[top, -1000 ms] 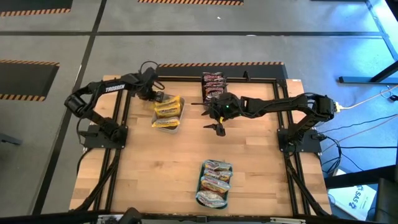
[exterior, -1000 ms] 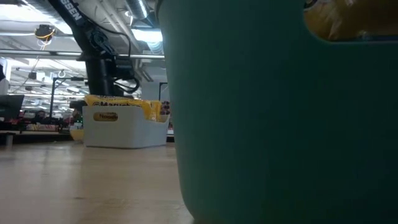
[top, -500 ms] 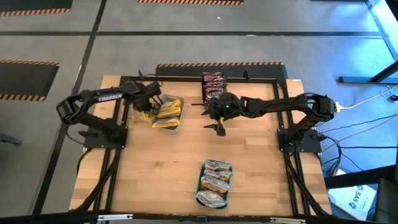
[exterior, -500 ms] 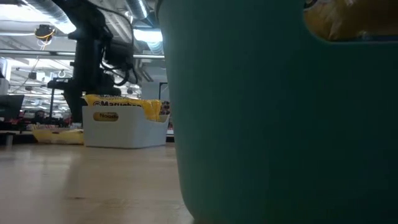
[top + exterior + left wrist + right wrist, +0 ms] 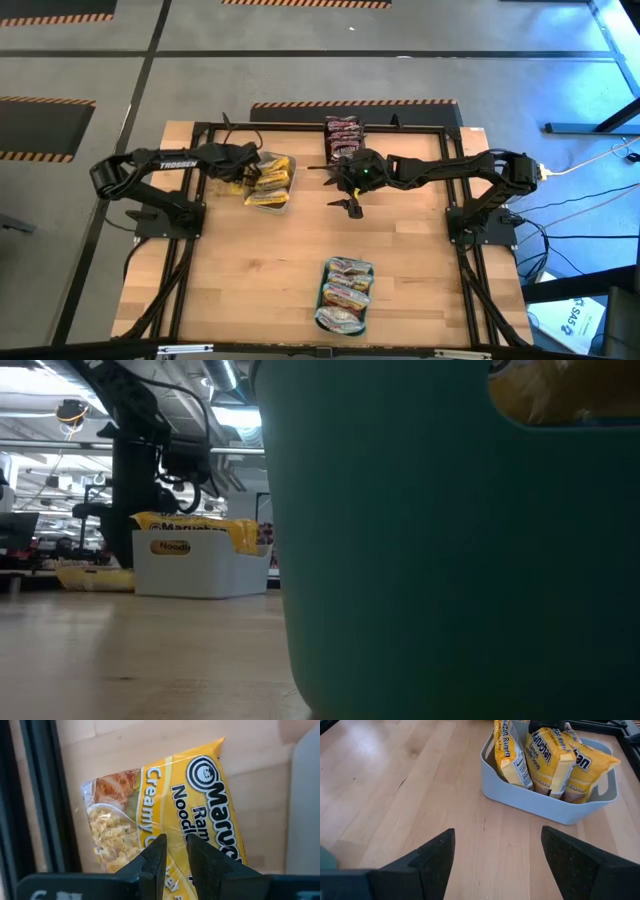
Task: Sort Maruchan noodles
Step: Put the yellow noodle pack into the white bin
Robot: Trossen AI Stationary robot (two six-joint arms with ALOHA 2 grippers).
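Yellow Maruchan creamy chicken packet (image 5: pixel 160 815) lies flat on my wooden table (image 5: pixel 270 290), just beside the grey tub (image 5: pixel 545 802) at about ten o'clock in my overhead view. My left gripper (image 5: pixel 174 857) hangs right above it, fingers nearly together; I cannot tell whether they pinch the wrapper. The tub holds more yellow packets (image 5: pixel 545 755) standing on edge. My right gripper (image 5: pixel 351 204) waits near the table's middle, fingers spread and holding nothing. Dark packets (image 5: pixel 342 137) sit at twelve o'clock; a teal tray (image 5: pixel 323 297) of pale packets (image 5: pixel 346 292) sits at six.
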